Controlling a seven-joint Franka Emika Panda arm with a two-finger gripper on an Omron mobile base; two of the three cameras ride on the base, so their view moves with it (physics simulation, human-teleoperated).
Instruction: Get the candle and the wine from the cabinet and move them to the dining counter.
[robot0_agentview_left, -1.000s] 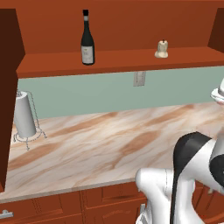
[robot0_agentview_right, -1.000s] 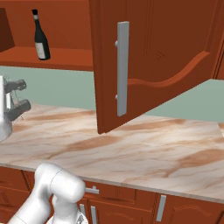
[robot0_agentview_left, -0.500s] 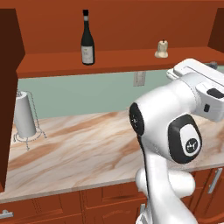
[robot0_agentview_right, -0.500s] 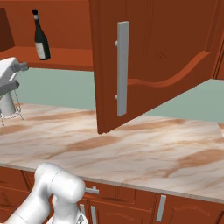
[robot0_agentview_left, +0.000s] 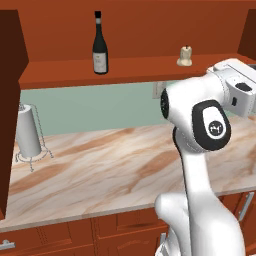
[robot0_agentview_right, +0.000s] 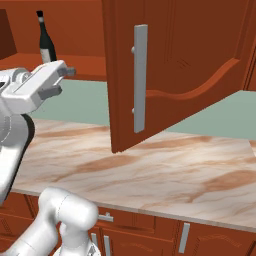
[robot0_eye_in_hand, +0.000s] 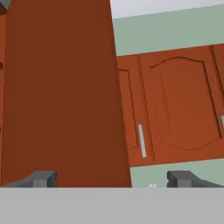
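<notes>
Inspector: Marble-topped wall surface (robot0_agentview_left: 100, 170) under the cabinet (robot0_agentview_left: 125, 70), left base view. You will find the wine (robot0_agentview_left: 100, 45) upright on the inner shelf and the candle (robot0_agentview_left: 185, 55) on the same shelf, well apart to its right. Both sit near the shelf's front edge, within reach of a straight approach. A paper-towel roll (robot0_agentview_left: 29, 132) stands on the surface below, clear of that path.

Operator: And the right base view?

Inspector: Your tool (robot0_agentview_right: 64, 80) is raised near shelf height, well to the right of the wine, not touching it. One cabinet door (robot0_agentview_right: 165, 70) hangs open, which is why the shelf is exposed.

Operator: Hand view?

Inspector: Both fingertips (robot0_eye_in_hand: 41, 178) stand wide apart, nothing between them: the tool is released. It faces wood panelling and closed doors further off, so I judge you still have to turn it toward the shelf.
</notes>
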